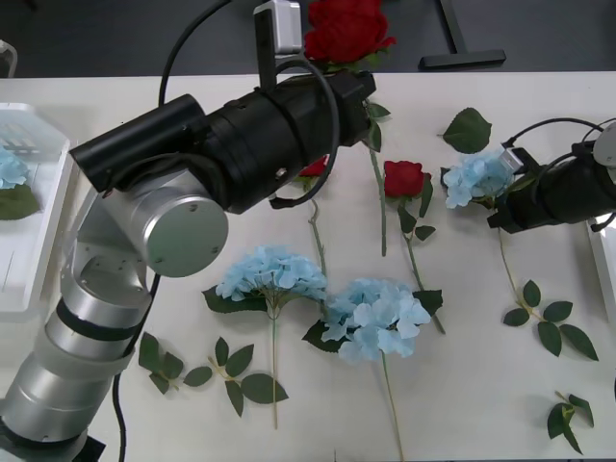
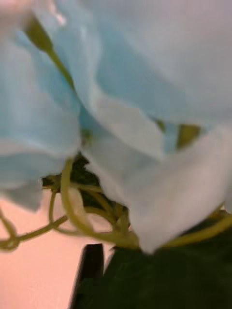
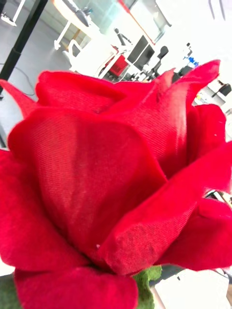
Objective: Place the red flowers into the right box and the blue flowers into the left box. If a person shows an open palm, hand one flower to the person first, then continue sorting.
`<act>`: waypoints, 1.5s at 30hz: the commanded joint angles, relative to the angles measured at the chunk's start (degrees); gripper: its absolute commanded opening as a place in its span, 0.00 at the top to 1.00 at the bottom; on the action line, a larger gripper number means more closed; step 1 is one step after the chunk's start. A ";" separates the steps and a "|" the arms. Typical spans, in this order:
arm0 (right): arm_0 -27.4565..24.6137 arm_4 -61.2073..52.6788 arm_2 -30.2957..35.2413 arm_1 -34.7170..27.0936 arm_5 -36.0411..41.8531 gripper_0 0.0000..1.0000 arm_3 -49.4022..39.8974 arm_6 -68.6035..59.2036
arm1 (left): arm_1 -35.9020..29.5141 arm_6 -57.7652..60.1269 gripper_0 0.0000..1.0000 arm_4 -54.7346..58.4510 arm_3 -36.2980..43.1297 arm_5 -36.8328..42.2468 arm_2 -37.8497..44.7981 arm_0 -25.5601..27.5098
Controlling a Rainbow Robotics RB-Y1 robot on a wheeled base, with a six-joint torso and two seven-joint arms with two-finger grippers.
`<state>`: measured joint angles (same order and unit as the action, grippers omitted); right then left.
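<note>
Above the far edge of the white table (image 1: pixel 462 385), the left gripper (image 1: pixel 358 91) holds a red rose (image 1: pixel 345 29) lifted clear of the surface, its bloom at the table's far edge and looming large before the left wrist camera (image 3: pixel 111 193); its fingers are closed on the thin stem. Near the right edge, the right gripper (image 1: pixel 502 207) sits at the base of a pale-blue hydrangea (image 1: pixel 477 177) lying on the table, petals crowding its wrist view (image 2: pixel 145 96); whether it has gripped the stem cannot be told. One hydrangea head (image 1: pixel 10 168) already lies in the left box (image 1: pixel 38 260); the right box (image 1: pixel 604 269) peeks in at the edge. Two more hydrangeas (image 1: pixel 272 272) (image 1: pixel 377 313) and two more roses (image 1: pixel 403 178) wait mid-table among loose leaf sprigs (image 1: pixel 549 322).

The rose belongs across the table in the right box, so the carry looks best made high, with the trailing stem kept clear of the flowers below and of the right arm working in its path. A low, gentle release should keep the bloom inside the rim.
</note>
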<state>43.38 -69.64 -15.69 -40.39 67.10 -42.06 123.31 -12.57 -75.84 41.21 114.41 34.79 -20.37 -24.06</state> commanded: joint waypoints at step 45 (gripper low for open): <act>-5.15 -45.50 2.86 -0.12 21.23 0.43 -27.46 17.49 | 3.08 -2.03 1.00 -0.43 -4.64 -9.04 -4.68 -6.52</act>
<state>39.30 -115.73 -13.30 -42.59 89.18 -67.47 142.41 -9.73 -75.84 40.67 108.89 26.70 -24.08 -28.31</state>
